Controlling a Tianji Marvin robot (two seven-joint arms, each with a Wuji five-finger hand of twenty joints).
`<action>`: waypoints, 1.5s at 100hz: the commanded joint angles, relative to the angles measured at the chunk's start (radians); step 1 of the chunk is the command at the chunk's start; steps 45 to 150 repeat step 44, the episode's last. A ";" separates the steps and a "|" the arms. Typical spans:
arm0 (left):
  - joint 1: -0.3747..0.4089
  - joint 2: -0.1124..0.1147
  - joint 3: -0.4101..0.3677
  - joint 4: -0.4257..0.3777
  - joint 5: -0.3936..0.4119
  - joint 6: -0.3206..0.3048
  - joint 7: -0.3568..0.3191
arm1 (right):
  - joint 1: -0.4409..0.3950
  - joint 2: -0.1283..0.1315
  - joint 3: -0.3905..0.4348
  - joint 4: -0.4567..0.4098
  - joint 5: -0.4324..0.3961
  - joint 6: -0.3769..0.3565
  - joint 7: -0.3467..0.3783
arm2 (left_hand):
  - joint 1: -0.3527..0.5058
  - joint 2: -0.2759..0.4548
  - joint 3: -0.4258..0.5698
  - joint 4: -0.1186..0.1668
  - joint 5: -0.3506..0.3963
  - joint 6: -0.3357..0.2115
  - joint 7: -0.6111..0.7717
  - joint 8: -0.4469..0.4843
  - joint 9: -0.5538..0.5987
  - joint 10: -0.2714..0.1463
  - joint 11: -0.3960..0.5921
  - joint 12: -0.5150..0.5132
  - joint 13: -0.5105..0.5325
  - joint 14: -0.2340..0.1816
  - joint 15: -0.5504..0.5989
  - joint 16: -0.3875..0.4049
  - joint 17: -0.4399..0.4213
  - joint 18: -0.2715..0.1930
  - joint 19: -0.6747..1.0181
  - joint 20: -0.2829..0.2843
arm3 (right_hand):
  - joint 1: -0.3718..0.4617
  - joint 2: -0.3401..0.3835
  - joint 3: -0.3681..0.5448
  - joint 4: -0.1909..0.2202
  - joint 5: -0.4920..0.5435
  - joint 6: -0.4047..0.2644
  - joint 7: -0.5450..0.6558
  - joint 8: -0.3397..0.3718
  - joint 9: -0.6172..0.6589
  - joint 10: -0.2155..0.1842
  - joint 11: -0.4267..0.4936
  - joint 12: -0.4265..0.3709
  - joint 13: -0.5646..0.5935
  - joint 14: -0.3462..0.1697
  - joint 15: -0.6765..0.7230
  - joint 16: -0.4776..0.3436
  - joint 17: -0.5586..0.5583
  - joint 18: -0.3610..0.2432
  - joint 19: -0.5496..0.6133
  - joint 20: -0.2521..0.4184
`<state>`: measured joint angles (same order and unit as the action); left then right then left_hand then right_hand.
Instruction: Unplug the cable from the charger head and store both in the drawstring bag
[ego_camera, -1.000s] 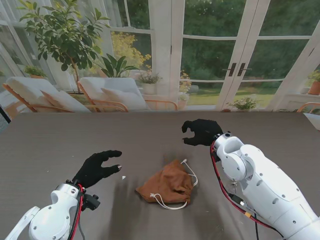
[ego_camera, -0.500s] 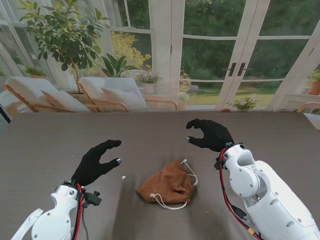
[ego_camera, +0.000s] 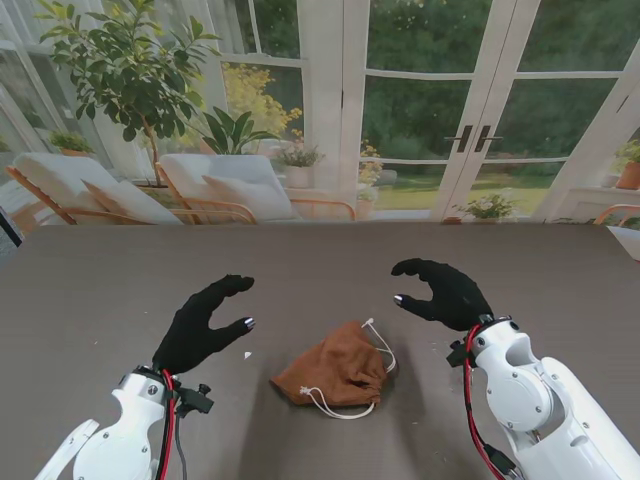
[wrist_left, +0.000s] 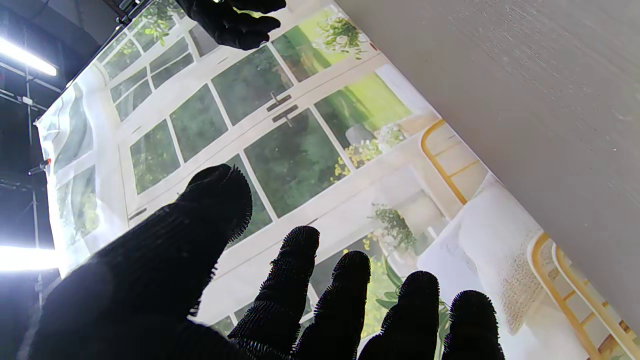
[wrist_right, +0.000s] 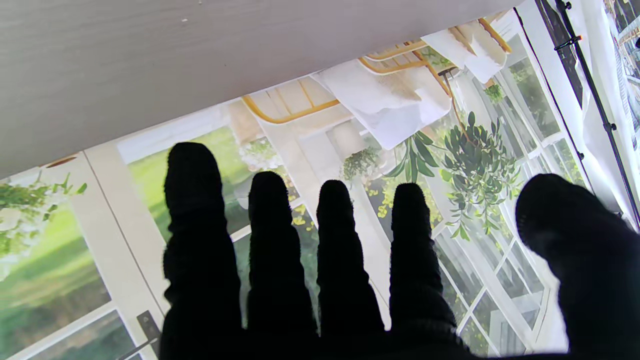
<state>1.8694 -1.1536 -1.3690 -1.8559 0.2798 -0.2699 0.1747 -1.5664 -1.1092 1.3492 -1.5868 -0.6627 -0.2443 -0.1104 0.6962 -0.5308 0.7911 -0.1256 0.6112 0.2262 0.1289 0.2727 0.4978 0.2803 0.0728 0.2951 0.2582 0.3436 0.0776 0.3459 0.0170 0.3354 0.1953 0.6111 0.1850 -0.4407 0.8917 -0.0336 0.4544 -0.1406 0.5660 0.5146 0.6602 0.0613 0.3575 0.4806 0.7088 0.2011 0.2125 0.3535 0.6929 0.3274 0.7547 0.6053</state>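
One brown drawstring bag (ego_camera: 337, 367), crumpled w/ white cord, on counter (ego_camera: 100, 290) btwn my empty, spread left hand (ego_camera: 205, 322) & right hand (ego_camera: 445, 292).

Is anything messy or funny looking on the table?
The brown drawstring bag lies crumpled and skewed between the left hand and right hand, its white cord trailing loose. A tiny white speck sits beside it. No charger or cable shows, and both hands are empty.
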 joint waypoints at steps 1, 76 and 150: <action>0.005 -0.005 0.001 0.000 -0.003 -0.002 -0.021 | -0.020 0.001 0.004 0.005 0.003 -0.011 0.007 | -0.026 -0.015 -0.030 0.006 -0.022 -0.009 -0.014 -0.006 -0.020 -0.036 -0.011 -0.014 -0.032 -0.025 -0.016 -0.014 -0.026 -0.048 -0.030 -0.001 | -0.009 -0.031 -0.034 0.000 -0.030 -0.025 -0.025 -0.004 -0.032 0.017 -0.020 -0.013 -0.042 0.008 -0.015 -0.009 -0.387 0.033 -0.031 -0.020; 0.004 -0.005 0.008 0.004 -0.010 -0.004 -0.026 | -0.039 0.000 0.026 0.019 0.006 -0.032 -0.002 | -0.023 -0.010 -0.039 0.007 -0.028 -0.013 -0.016 -0.007 -0.021 -0.037 -0.010 -0.016 -0.035 -0.030 -0.017 -0.018 -0.033 -0.055 -0.034 -0.003 | -0.004 -0.034 -0.024 -0.001 -0.017 -0.021 -0.023 0.004 -0.023 0.020 -0.019 -0.011 -0.038 0.012 -0.013 -0.009 -0.384 0.033 -0.053 -0.003; 0.004 -0.005 0.008 0.004 -0.010 -0.004 -0.026 | -0.039 0.000 0.026 0.019 0.006 -0.032 -0.002 | -0.023 -0.010 -0.039 0.007 -0.028 -0.013 -0.016 -0.007 -0.021 -0.037 -0.010 -0.016 -0.035 -0.030 -0.017 -0.018 -0.033 -0.055 -0.034 -0.003 | -0.004 -0.034 -0.024 -0.001 -0.017 -0.021 -0.023 0.004 -0.023 0.020 -0.019 -0.011 -0.038 0.012 -0.013 -0.009 -0.384 0.033 -0.053 -0.003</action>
